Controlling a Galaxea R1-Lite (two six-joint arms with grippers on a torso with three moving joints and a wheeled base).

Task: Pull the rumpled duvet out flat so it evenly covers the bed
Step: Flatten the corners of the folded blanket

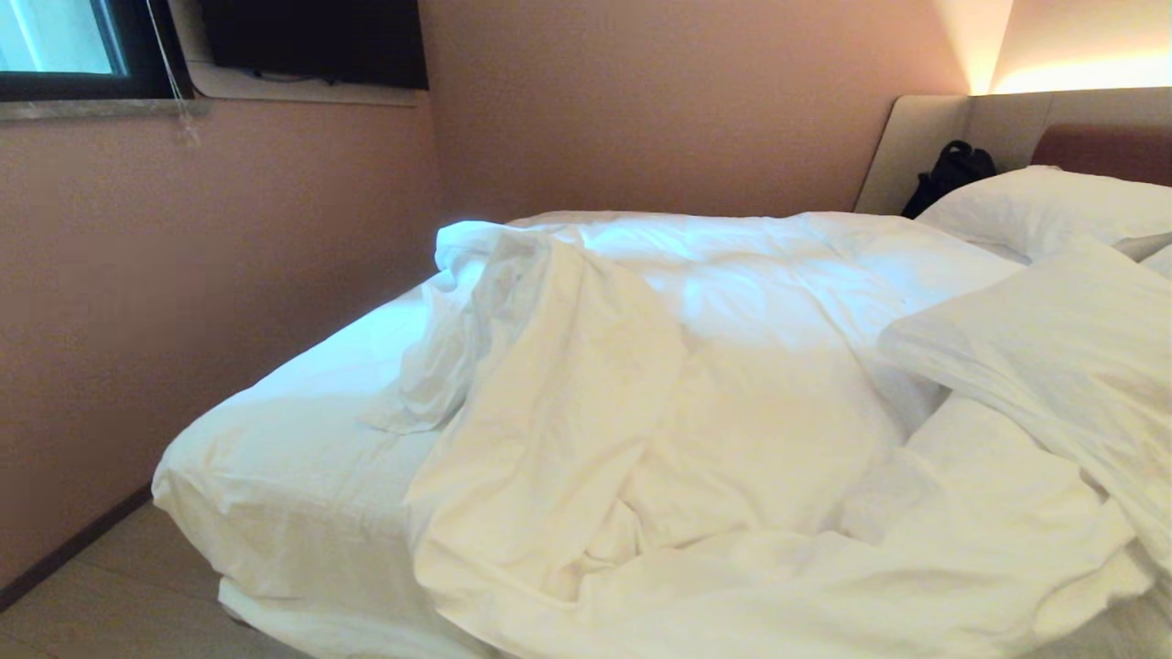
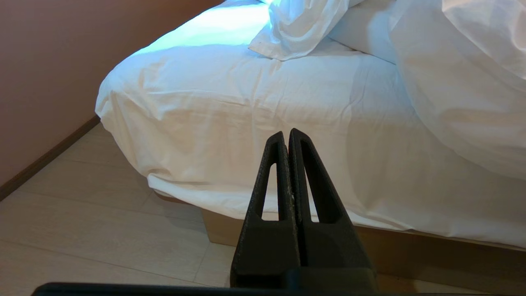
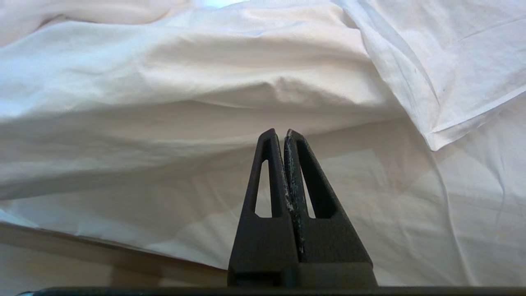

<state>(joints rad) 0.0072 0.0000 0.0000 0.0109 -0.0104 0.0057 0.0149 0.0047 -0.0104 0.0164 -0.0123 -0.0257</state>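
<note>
The white duvet (image 1: 696,403) lies rumpled and bunched over the middle and near side of the bed (image 1: 275,458), leaving the sheeted corner on the left bare. Neither arm shows in the head view. In the left wrist view my left gripper (image 2: 286,132) is shut and empty, held off the bed's side, facing the bare sheet (image 2: 230,111) with a duvet fold (image 2: 452,94) to one side. In the right wrist view my right gripper (image 3: 278,132) is shut and empty, pointing at the hanging duvet (image 3: 185,123) near the bed's edge, apart from it.
Two white pillows (image 1: 1053,206) (image 1: 1062,366) lie at the head end on the right, by the beige headboard (image 1: 925,146) and a black bag (image 1: 952,174). A pink wall (image 1: 137,302) runs close along the bed's left. Pale tile floor (image 2: 82,230) and the brown bed base (image 2: 431,255) lie below.
</note>
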